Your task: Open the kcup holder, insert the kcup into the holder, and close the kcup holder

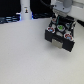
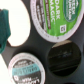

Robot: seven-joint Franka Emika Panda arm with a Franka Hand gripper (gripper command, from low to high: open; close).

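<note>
A bare white table [image 1: 25,55] fills the foreground. Beyond it, toward the exterior view's right, sits the black kcup holder [image 1: 61,37], its tray pulled open with pods showing. The gripper [image 1: 61,22] hovers directly above the tray; whether it is spread or pinching cannot be told. The wrist view shows the green-topped kcup [image 2: 54,17] over the tray beside an empty slot [image 2: 62,56]. Opening looks done; seating and closing remain. Open room lies in front.
</note>
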